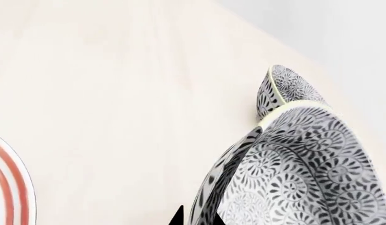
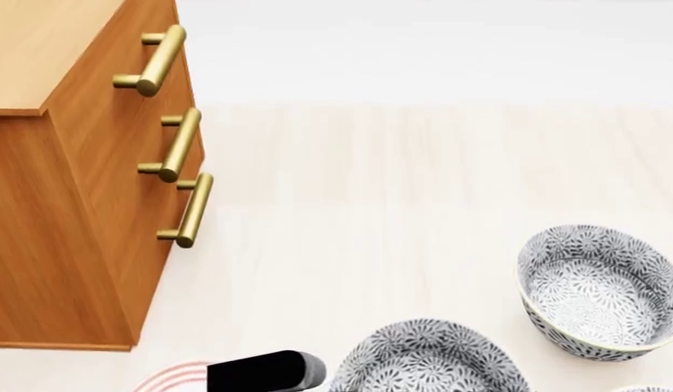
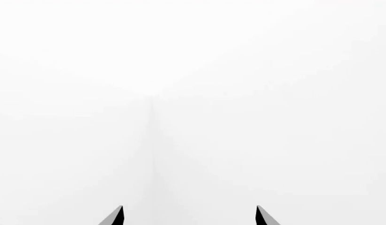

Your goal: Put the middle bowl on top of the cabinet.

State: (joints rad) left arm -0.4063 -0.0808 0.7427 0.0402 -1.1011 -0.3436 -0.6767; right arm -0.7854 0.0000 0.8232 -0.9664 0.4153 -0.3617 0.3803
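Looking through the left wrist view, the middle bowl [image 1: 305,173] filled the near foreground beside the left gripper [image 1: 196,218], another patterned bowl [image 1: 284,89] beyond it; whether that claw was clenched I cannot tell. From the head view, the bowl sat on the pale floor [image 2: 424,204], well apart from the cabinet [image 2: 64,204]. The right wrist view showed the right gripper [image 3: 189,216] spread wide, grasping nothing. Judged step: approach; next, gripping the rim.
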